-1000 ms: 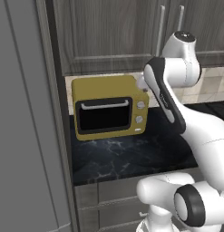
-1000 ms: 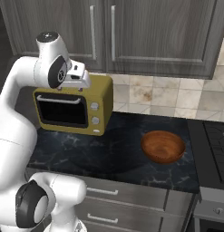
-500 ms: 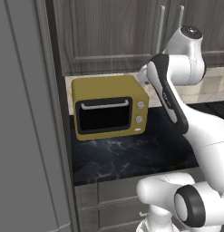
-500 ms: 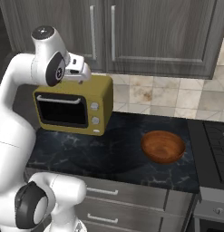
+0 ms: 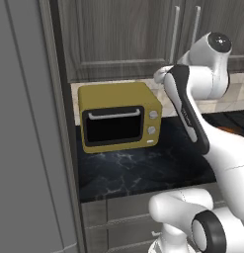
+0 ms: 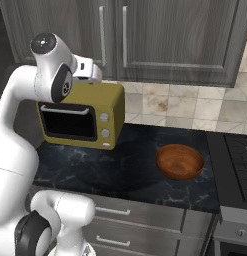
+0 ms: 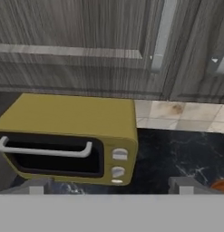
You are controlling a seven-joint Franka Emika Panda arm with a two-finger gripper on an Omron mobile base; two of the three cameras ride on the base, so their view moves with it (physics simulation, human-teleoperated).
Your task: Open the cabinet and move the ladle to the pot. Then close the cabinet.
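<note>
The cabinet (image 6: 175,40) is the dark wood-grain wall unit above the counter, its doors closed. Two long silver bar handles (image 6: 125,35) run side by side where the doors meet. In the hand view one handle (image 7: 161,38) stands at the upper right. My gripper (image 7: 111,186) is open with nothing between its fingertips (image 7: 38,186). It hovers above the yellow oven, a short way in front of the doors and below the handles. In the base views the hand (image 6: 89,70) sits level with the cabinet's lower edge (image 5: 118,76). The ladle and the pot are out of view.
A yellow toaster oven (image 5: 116,121) stands on the black marble counter (image 6: 120,165) right under my hand. A reddish-brown wooden bowl (image 6: 179,161) lies to its right, next to the stove (image 6: 235,155). A tall grey panel (image 5: 24,148) walls the left side. Grey drawers (image 6: 130,220) run below.
The arm has risen a little and carried the hand up toward the cabinet doors. The jaws stay open; nothing else has moved.
</note>
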